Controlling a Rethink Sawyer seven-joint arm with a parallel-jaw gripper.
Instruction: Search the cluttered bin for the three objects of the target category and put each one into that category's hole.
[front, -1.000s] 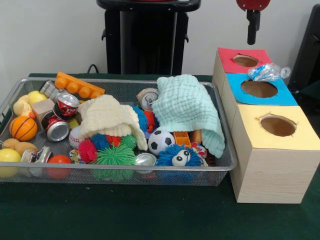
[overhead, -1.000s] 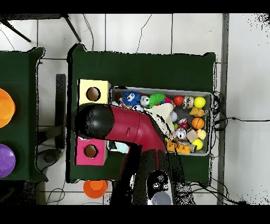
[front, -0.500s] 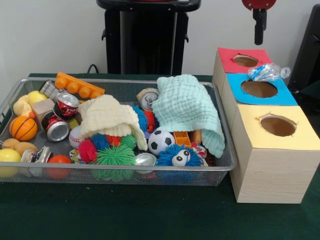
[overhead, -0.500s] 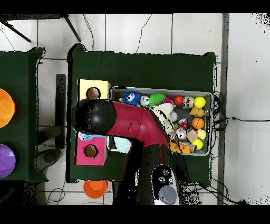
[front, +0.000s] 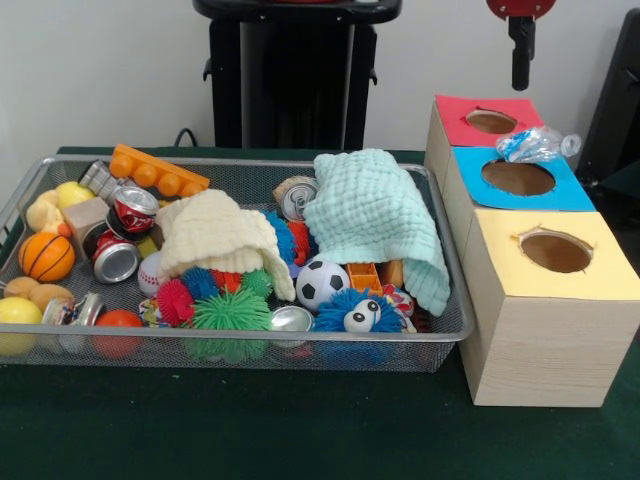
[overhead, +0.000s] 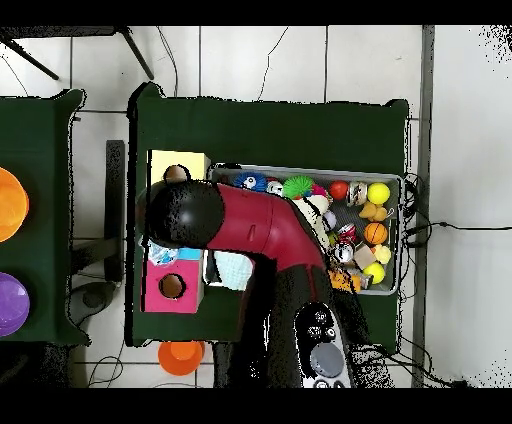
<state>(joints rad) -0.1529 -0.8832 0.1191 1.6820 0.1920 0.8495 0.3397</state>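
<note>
The wire bin (front: 452, 325) holds balls, drink cans, spiky toys, blocks and two cloths in a heap. To its right stand three wooden boxes, each with a hole on top: red (front: 452, 115), blue (front: 570, 195), yellow (front: 600, 285). A crushed clear plastic bottle (front: 537, 144) lies on top where the red and blue boxes meet, beside the holes. My gripper (front: 519, 60) hangs high above the blue box, well clear of the bottle, with nothing on it. In the overhead view my arm (overhead: 250, 230) covers the boxes' middle and hides the gripper.
A cream cloth (front: 215, 235) and a mint cloth (front: 380, 215) cover part of the bin's contents. A soccer ball (front: 322, 283), a basketball (front: 46, 256) and red cans (front: 132, 208) show. The black pedestal (front: 295, 75) stands behind the bin.
The gripper has moved a little to the right and upward over the blue box, and is still moving. The bottle and the bin's contents have not moved.
</note>
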